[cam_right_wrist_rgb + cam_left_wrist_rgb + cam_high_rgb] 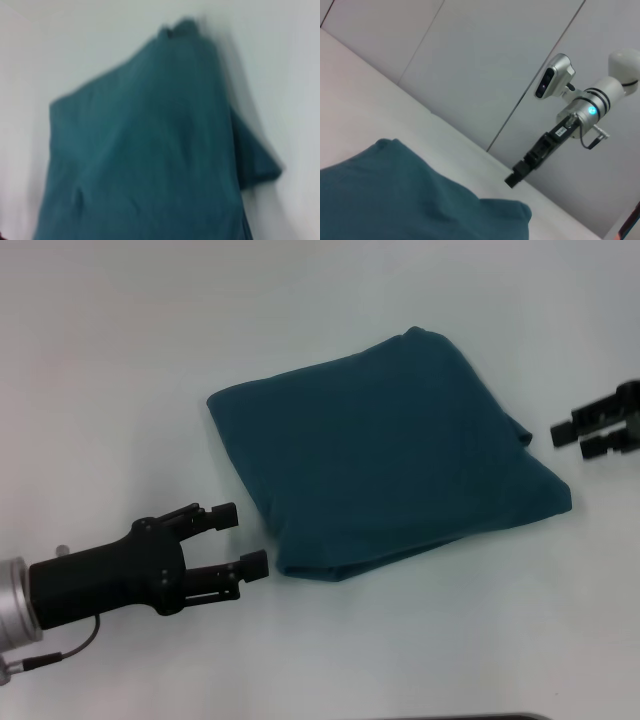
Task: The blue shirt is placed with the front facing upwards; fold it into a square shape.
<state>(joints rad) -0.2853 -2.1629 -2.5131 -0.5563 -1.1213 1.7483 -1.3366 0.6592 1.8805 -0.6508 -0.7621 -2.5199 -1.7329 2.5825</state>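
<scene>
Head view: the blue shirt (385, 450), folded into a rough square, lies at frame centre on the white table (120, 360). The left gripper (246, 539), lower left, hangs spread and empty just beside the shirt's near corner. The right gripper (566, 438), right edge, is parted, holding nothing.

Left wrist view: shirt fills the lower left; right gripper sits beyond it.

Right wrist view: shirt alone fills the centre.

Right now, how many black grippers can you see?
2: the left gripper, jaws open, near the folded teal-blue cotton shirt; the right gripper at its far side.
</scene>
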